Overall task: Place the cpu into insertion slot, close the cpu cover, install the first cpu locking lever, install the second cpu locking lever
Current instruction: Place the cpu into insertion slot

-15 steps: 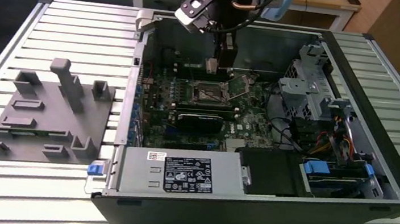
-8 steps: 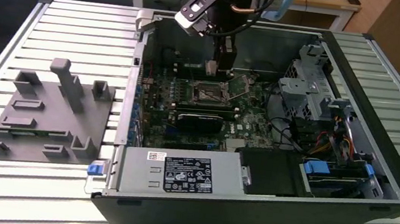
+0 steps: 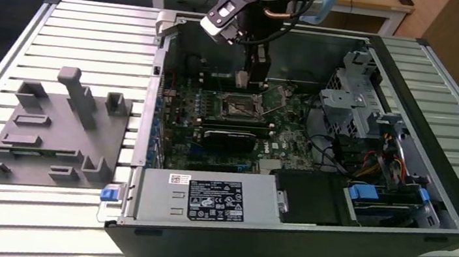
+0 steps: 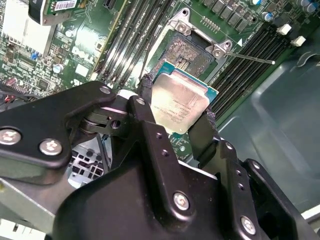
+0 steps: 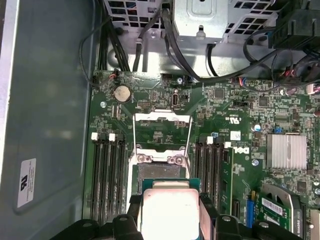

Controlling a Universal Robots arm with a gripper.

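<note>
End effector (image 3: 253,82) hangs at the exterior view's upper centre, just above the insertion slot (image 3: 237,106). In the second wrist view it clamps the cpu (image 4: 182,97) near that slot. In the first wrist view, the cpu cover (image 5: 162,127) lies open.

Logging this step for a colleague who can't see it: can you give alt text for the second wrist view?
The black pincer grips the silver-topped cpu by two opposite edges, with the uncovered insertion slot just beyond it on the green motherboard. Long memory slots flank the socket, and a thin locking lever sticks out beside it.
</note>
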